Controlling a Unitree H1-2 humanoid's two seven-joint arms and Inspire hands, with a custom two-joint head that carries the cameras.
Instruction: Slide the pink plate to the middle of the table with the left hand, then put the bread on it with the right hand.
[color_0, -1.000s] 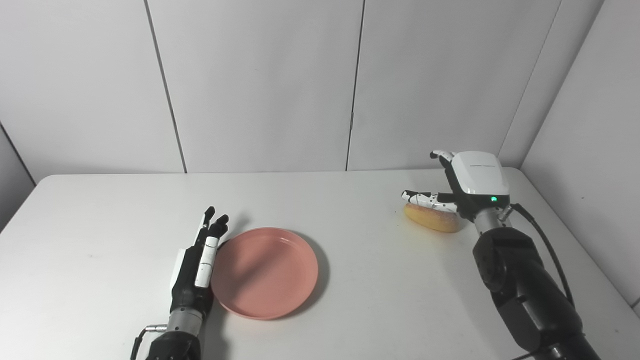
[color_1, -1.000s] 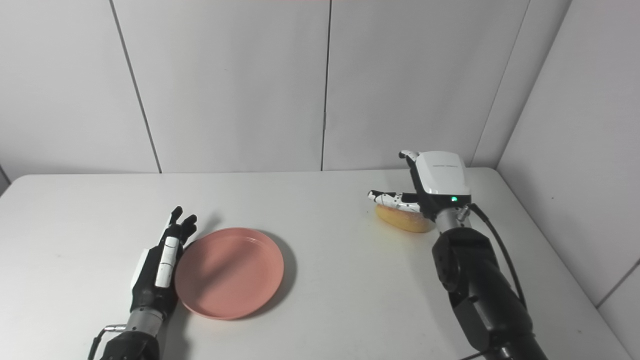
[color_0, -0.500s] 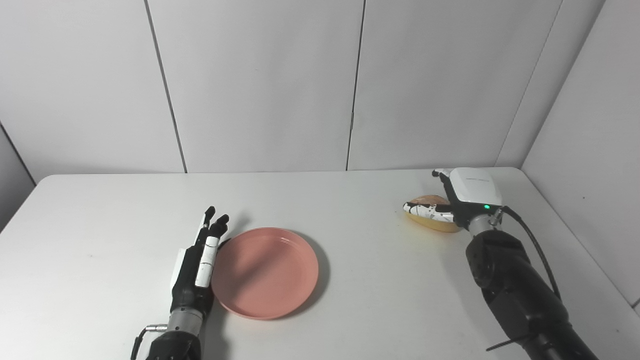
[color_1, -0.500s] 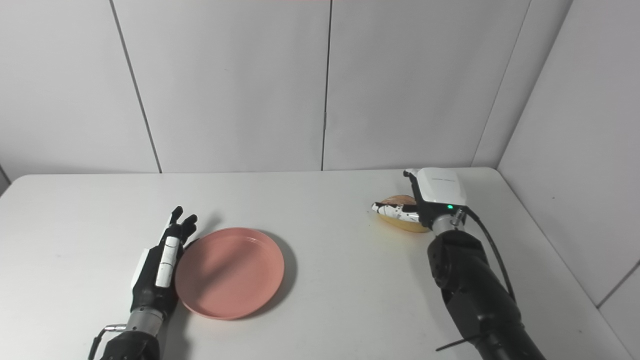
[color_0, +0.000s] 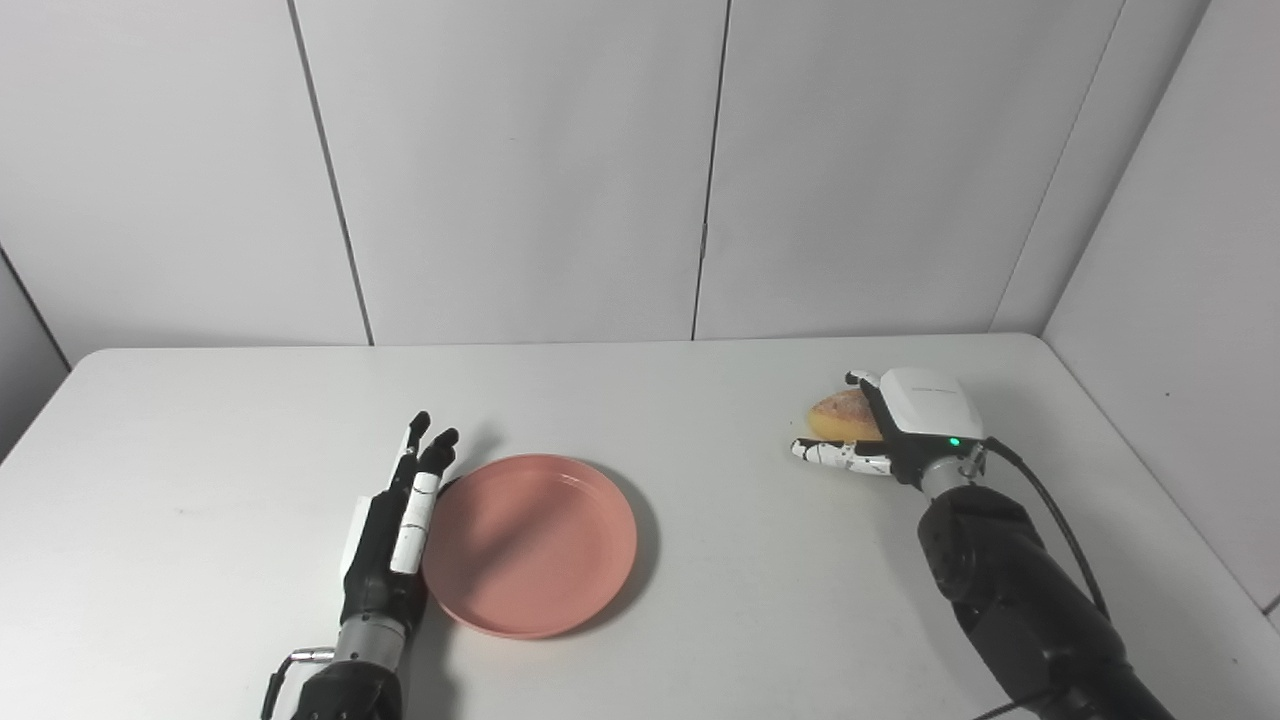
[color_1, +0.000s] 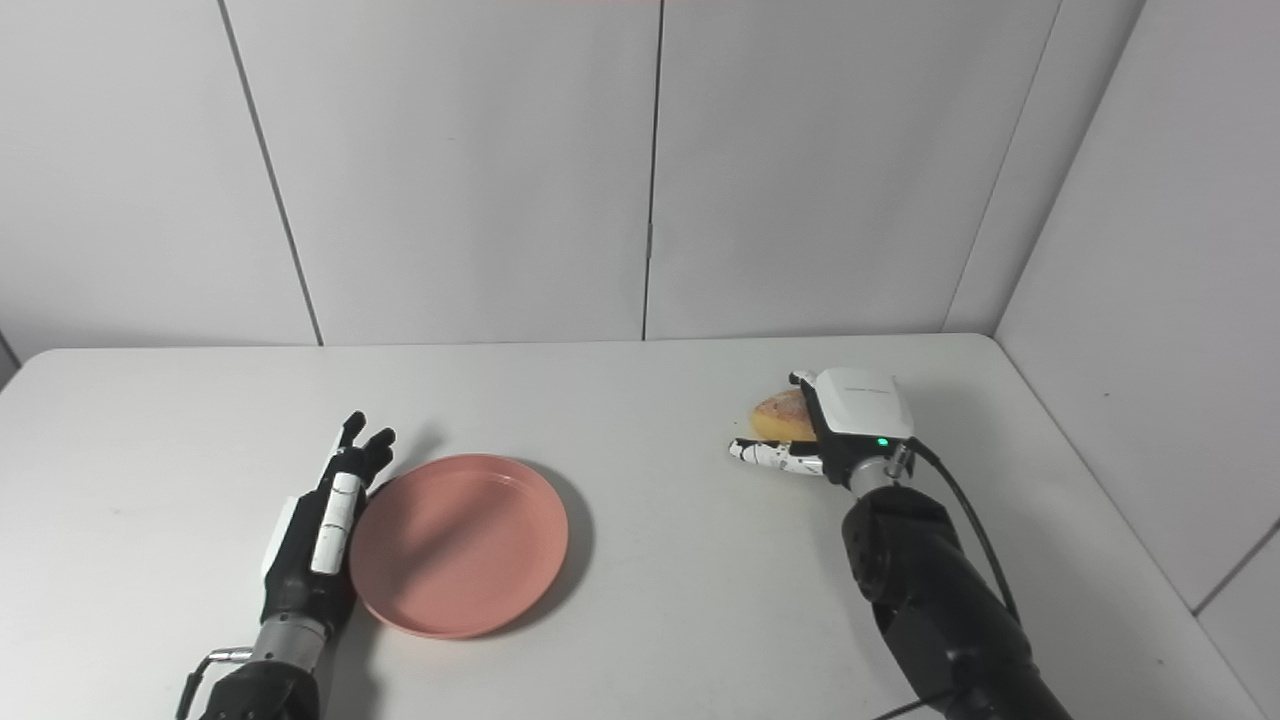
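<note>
The pink plate (color_0: 530, 545) lies left of the table's centre. My left hand (color_0: 395, 525) rests open and flat on its edge, fingers straight, touching the plate's left rim. The golden-brown bread (color_0: 840, 414) sits at the right back of the table. My right hand (color_0: 915, 420) is low over it, open. Its thumb stretches out on the table in front of the bread, and its fingers reach over the far side. The hand's white back hides the bread's right part. I cannot see any finger pressing on the bread.
The white table (color_0: 740, 600) is bounded by grey wall panels behind and on the right, close to my right arm (color_0: 1010, 600). A black cable runs along that arm.
My right hand has come down from above the bread to table height and a little nearer, its thumb now in front of the bread. The left hand and plate have not moved.
</note>
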